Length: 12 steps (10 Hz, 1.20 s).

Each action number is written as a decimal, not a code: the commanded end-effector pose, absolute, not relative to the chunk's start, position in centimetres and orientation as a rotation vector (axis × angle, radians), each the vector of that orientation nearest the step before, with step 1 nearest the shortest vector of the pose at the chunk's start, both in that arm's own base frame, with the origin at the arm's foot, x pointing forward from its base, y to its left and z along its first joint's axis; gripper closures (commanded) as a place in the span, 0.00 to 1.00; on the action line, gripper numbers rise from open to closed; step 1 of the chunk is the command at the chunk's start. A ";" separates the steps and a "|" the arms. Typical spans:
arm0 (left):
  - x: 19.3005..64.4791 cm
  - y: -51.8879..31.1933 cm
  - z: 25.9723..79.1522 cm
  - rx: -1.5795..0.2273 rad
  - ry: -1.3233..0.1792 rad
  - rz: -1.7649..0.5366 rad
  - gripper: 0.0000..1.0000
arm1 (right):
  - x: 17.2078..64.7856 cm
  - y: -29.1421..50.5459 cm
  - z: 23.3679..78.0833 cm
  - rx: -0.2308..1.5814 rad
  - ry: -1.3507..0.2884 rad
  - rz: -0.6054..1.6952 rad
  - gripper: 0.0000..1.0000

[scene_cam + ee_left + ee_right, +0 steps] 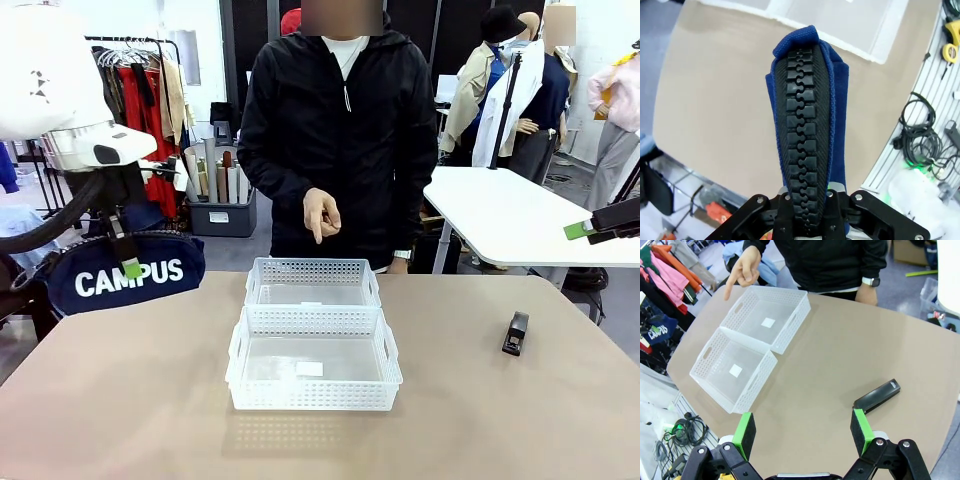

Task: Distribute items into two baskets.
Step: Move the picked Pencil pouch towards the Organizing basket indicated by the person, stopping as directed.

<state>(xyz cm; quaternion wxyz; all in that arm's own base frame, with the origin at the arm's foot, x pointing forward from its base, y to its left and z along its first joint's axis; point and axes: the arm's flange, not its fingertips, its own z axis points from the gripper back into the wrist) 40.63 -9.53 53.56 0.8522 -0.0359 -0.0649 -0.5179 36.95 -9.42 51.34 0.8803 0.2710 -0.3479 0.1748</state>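
My left gripper (pixel 130 266) hangs above the table's far left corner, shut on the navy "CAMPUS" pouch (pixel 125 278), which dangles off the surface. In the left wrist view the pouch's black zip (pixel 805 125) rises from between my shut fingers (pixel 807 210). The two white mesh baskets stand end to end at mid-table, one farther off and one nearer. A black stapler (pixel 515 333) lies on the table at the right. My right gripper (pixel 802 432) is open and empty, hovering above the table near the stapler (pixel 877 396); it enters at the right edge (pixel 582 229).
A person in a black jacket stands at the far side, one hand (pixel 320 215) pointing a finger down over the far basket (pixel 792 327). A white table (pixel 520 225) stands behind at the right. Bare tabletop (pixel 120 400) lies on both sides of the baskets.
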 end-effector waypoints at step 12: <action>39.6 -21.1 48.2 -0.298 -0.113 -1.487 1.00 | 37.1 -9.4 51.4 0.586 -0.741 0.371 0.00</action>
